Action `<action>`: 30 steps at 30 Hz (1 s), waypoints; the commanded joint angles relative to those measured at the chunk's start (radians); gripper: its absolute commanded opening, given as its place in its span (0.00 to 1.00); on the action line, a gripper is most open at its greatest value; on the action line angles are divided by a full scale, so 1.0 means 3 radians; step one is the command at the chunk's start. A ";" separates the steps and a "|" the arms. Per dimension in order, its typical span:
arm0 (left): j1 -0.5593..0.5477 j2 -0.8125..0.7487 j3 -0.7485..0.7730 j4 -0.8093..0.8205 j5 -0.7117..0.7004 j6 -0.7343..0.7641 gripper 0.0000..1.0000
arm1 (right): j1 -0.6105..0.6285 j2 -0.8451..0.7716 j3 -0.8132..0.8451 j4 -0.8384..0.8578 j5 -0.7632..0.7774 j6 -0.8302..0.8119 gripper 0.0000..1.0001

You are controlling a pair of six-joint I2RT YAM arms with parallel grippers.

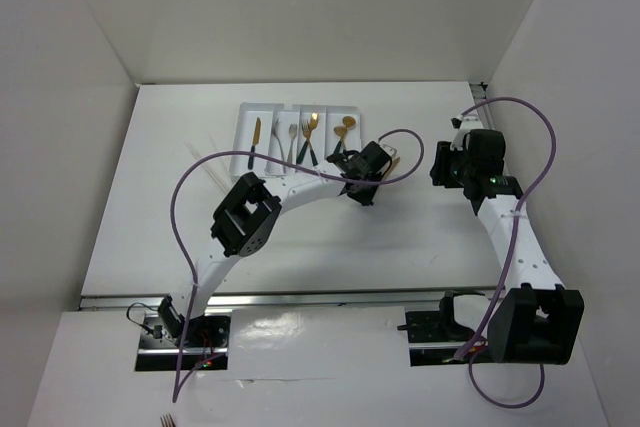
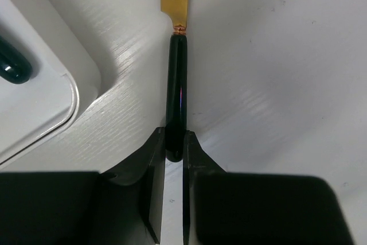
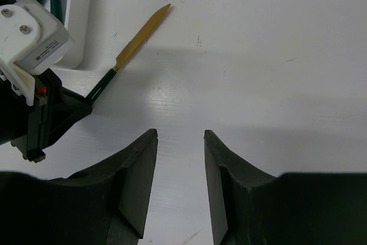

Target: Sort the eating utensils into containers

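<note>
1. Left hand [image 2: 175,153] sits closest to the lens, its two dark fingers [image 2: 156,159] pressed against either side of the butt end of a loose knife [image 2: 176,90], so it is clasped on that handle
2. That loose knife lies flat on the counter [image 2: 275,84], just beside the near right corner of the tray [image 2: 51,90], with its gold blade pointing away from the hand; the tray itself rests toward the counter's far edge, left of centre
3. Right hand [image 3: 180,164] hangs over bare counter toward the right edge, jaws apart and holding nothing
4. Inside the tray a sorted knife [image 1: 256,137] occupies a left compartment, forks [image 1: 303,135] lie in the middle and spoons [image 1: 346,127] on the right
5. Judging by its look, the loose knife is rigid and light, with a rounded, glossy handle that is likely to be slippery
6. A hold at the very tip leaves the long blade hanging out, so it may pivot or droop once raised; the handle's middle would probably give a steadier grip
7. It most likely belongs in the left compartment, beside the sorted knife
</note>
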 commanded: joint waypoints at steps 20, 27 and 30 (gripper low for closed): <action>-0.0032 -0.1930 -0.0821 0.0290 -0.1233 0.0445 0.00 | -0.0025 0.0192 -0.0072 0.0474 -0.0095 0.0280 0.42; 0.1072 -0.2176 -0.1118 -0.0144 -0.0723 0.0011 0.00 | -0.0025 0.0377 0.0102 0.0576 -0.0566 0.0382 0.42; 0.1802 -0.2135 -0.1225 -0.0221 -0.0284 -0.0214 0.00 | -0.0025 0.0453 0.0133 0.0576 -0.0643 0.0382 0.42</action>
